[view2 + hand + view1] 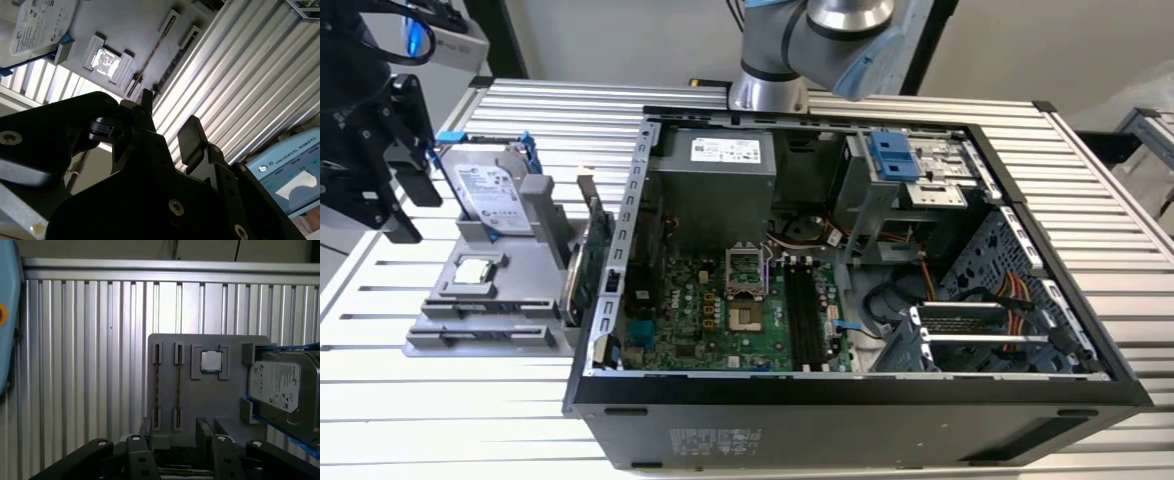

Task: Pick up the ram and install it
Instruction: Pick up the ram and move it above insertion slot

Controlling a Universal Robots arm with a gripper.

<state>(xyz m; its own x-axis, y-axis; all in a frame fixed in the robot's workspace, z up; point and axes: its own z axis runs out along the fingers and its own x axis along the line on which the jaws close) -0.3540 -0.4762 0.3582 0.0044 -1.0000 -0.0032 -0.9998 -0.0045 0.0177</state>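
The ram [178, 385] is a thin dark stick standing on edge in a slot of the grey fixture [215, 400]. A second stick like it [157, 385] stands in the neighbouring slot. In the second wrist view the ram [152, 55] appears as a thin line on the same fixture. My gripper [175, 432] is open with nothing between its black fingers [145, 432], and it hangs well clear of the sticks. In the exterior view the gripper [411, 215] hovers at the left edge of the fixture [487, 340]. The long black memory slots [801, 315] lie on the motherboard inside the open computer case [854, 395].
On the fixture sit a silver hard drive with blue rails [494, 190], a processor chip [474, 270] and a green card standing on edge [596, 255] close to the case wall. The arm's base [767, 85] stands behind the case. Everything rests on a ribbed aluminium table [440, 410].
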